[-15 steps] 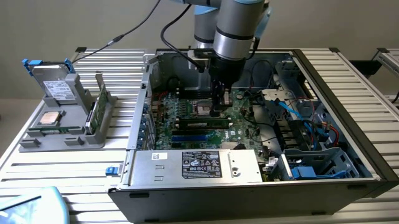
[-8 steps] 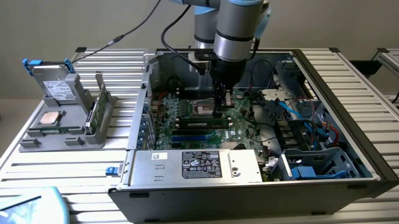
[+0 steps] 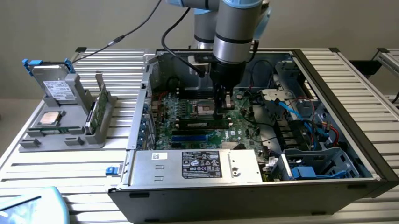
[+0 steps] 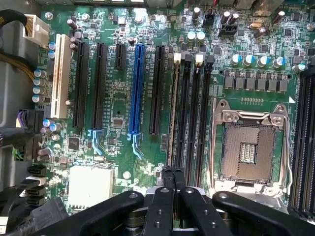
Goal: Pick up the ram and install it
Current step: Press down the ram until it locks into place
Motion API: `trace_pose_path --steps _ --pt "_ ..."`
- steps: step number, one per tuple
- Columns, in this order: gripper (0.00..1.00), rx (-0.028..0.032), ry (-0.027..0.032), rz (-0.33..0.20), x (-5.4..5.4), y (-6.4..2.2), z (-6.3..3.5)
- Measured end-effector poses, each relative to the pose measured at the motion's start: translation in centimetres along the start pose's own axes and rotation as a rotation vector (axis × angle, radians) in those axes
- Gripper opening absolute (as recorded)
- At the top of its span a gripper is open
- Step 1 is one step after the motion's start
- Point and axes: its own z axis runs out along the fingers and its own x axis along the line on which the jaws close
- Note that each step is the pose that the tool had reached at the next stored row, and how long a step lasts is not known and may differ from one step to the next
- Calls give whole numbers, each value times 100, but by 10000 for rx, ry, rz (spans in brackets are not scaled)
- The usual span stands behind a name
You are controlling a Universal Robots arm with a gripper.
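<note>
The gripper [image 4: 173, 173] is clenched shut, empty, pressing right down on the ram [image 3: 201, 124] — lying lengthwise in its slot [image 4: 173, 118]

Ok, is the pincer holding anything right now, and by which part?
Nothing appears held. The pincer is shut, fingertips pressed together with nothing between them, over the ram, which sits in a slot on the motherboard. Whether the tips touch it cannot be told.

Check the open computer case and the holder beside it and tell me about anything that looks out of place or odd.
Nothing stands out. The hand is shut over the memory slots, where the ram lies level on the motherboard. The processor socket stands empty, with the processor chip in the grey holder outside the case.
</note>
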Motion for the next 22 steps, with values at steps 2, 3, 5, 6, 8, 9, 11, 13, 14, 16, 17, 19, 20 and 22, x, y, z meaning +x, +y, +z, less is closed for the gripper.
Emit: trace_pose_path --steps 2,3,5,6,8,9,11,13,14,16,17,19,20,22 --pt "10 -2 44 4 -1 1 13" --pt "10 -2 63 5 -2 1 24" --pt "10 -4 99 7 -4 0 45" --pt "10 -6 119 7 -4 -1 55" --pt "10 -9 153 11 -6 -1 76" --pt "10 -11 167 12 -7 -2 82" --pt "10 -8 165 12 -7 -2 83" --pt "10 5 140 13 -8 0 56" --pt "10 0 151 13 -5 3 29" --pt "10 -6 162 12 -1 8 -2" --pt "10 -4 159 13 -1 12 -2" --pt "10 0 162 12 -3 41 0" --pt "10 4 164 13 -5 63 1" --pt "10 25 167 16 -12 121 8"
